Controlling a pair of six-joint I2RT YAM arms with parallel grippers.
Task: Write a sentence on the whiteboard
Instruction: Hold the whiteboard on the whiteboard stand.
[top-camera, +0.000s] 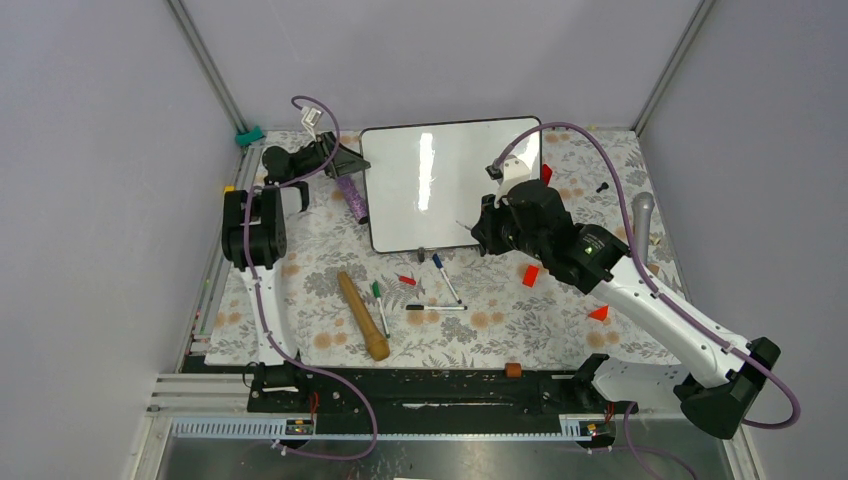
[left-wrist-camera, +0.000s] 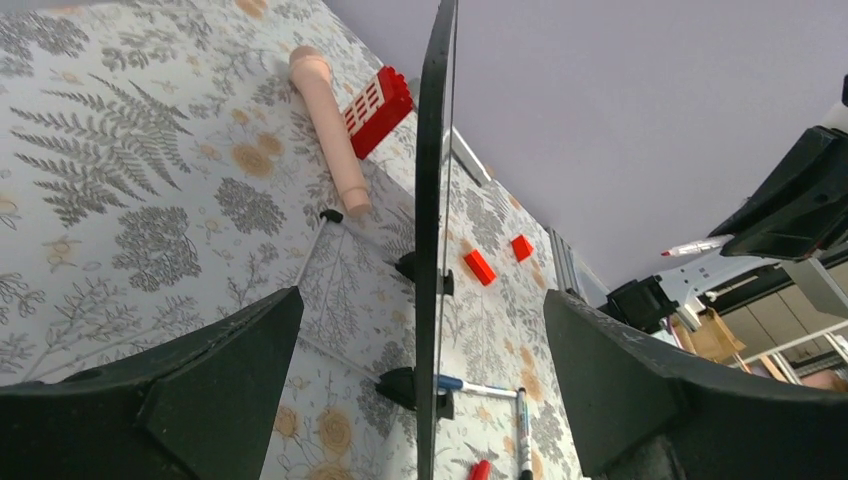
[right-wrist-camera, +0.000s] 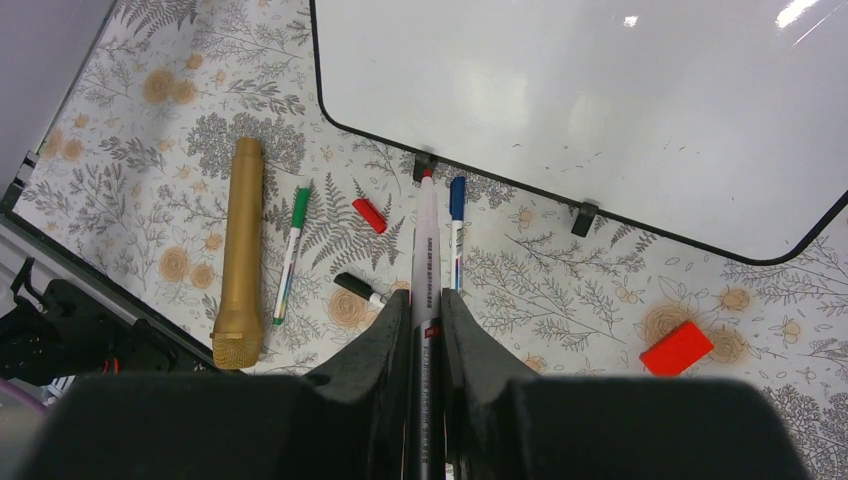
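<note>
The whiteboard (top-camera: 440, 185) stands propped up on the flowered cloth at the back, and its white face shows no sentence, only glare. In the left wrist view I see it edge-on as a thin black frame (left-wrist-camera: 432, 200). My left gripper (top-camera: 347, 165) is open, its jaws standing wide on either side of the board's left edge (left-wrist-camera: 420, 298) without touching it. My right gripper (top-camera: 482, 228) hovers by the board's front right corner, shut on a marker (right-wrist-camera: 427, 240). The marker's red tip points at the board's near edge (right-wrist-camera: 600, 90).
In front of the board lie a gold microphone (top-camera: 362, 315), a green marker (top-camera: 380, 305), a blue marker (top-camera: 445, 277), a black marker (top-camera: 435, 307) and a red cap (top-camera: 406, 279). Red blocks (top-camera: 530, 275) sit at the right. A purple object (top-camera: 350, 195) lies by the board's left edge.
</note>
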